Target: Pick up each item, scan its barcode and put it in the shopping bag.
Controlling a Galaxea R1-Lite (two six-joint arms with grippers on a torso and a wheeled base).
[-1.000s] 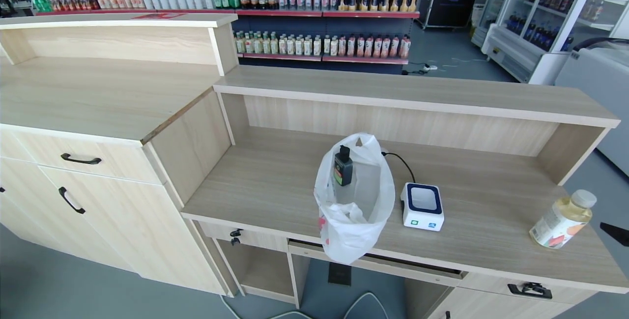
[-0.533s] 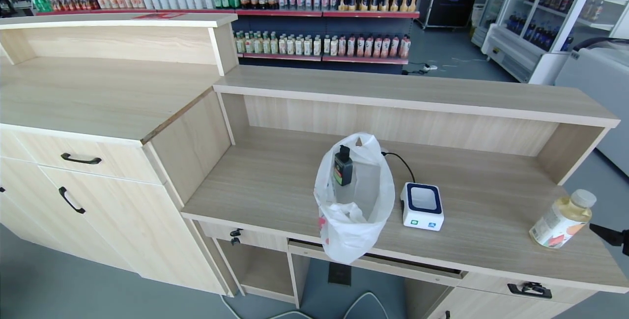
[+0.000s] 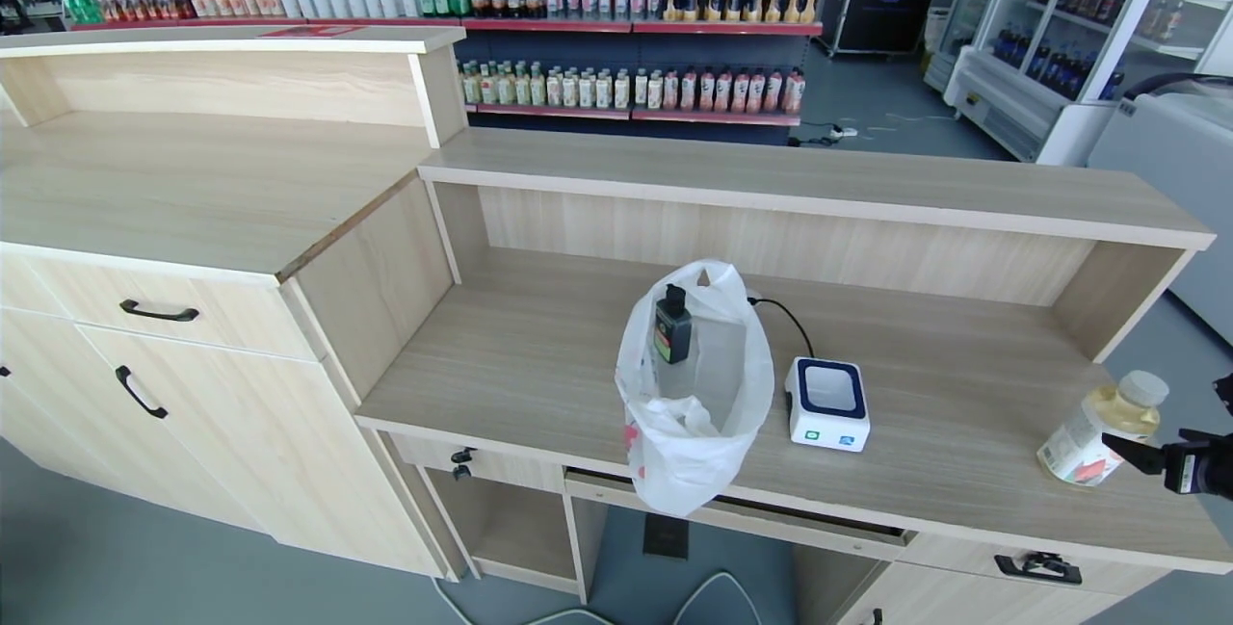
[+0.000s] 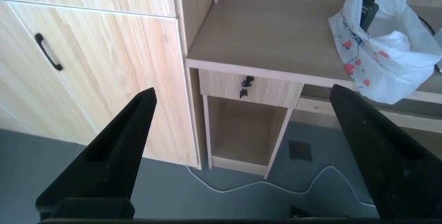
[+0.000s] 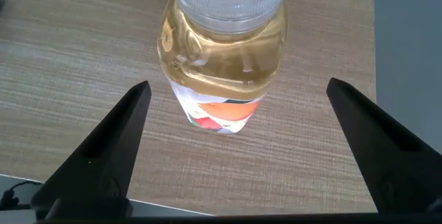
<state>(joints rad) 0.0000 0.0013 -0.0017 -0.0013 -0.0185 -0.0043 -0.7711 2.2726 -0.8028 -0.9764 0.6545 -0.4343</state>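
One upright bottle [image 3: 1096, 421], cap up, stands before the right gripper's [image 5: 238, 89] wide-spread fingers; left gripper's [image 4: 243, 91] equally wide.

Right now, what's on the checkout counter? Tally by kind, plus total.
Shopping bag: 1
Bottles: 2, a dark bottle inside the bag and a yellow drink bottle outside it
Barcode scanner: 1
Total: 4

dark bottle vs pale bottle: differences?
The dark bottle has a black cap; the pale bottle has a white cap over yellowish liquid. The dark bottle sits in the bag; the pale bottle stands on the counter, facing the open right gripper. Both are upright.
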